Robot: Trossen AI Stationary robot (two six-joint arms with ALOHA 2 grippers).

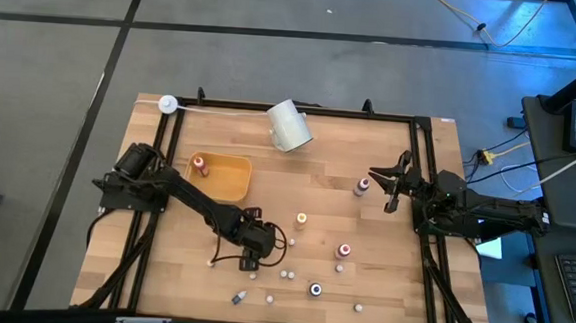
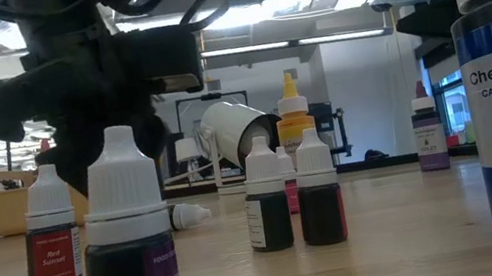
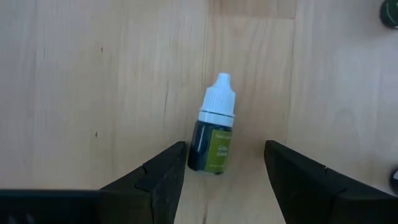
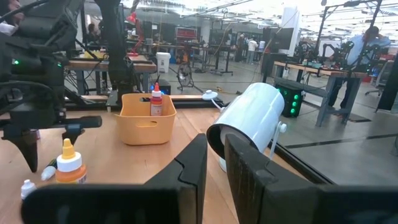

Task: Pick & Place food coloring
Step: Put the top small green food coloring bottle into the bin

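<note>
Item: left gripper point(image 3: 221, 171), over the worktop's point(image 1: 161, 264) mid-front region, jaws spread wide and holding nothing. Between the two fingers, seen from the left wrist, lies one small food coloring bottle point(image 3: 214, 134) on its side, white cap pointing away from the wrist, dark green contents, green label up; its base sits just inside the finger gap, apart from both fingers. Item: remaining food coloring bottles, scattered loose toward the worktop's front edge and centre, among them an orange-capped one point(image 1: 301, 219), a red-capped one point(image 1: 344, 250) and a dark-capped one point(image 1: 315, 289), most standing apart from each other. Item: yellow-orange tray point(image 1: 235, 178), near the back-left part of the worktop, already holding one red-capped bottle point(image 1: 200, 163); judged the likely place for the rest. Item: white lamp point(image 1: 289, 127), its shade tilted, at the back edge. Item: right gripper point(image 1: 391, 183), parked near the right edge beside a purple bottle point(image 1: 363, 186), fingers slightly apart, empty. Handling note: the step in hand appears to be the pick of the lying green bottle. The bottle lies slightly askew to the finger line, so a small turn of the wrist, then a descent until the fingers flank the label body, not the tapered cap, should give a firm hold. A round bottle may roll; closing slowly and squarely is advised.
</note>
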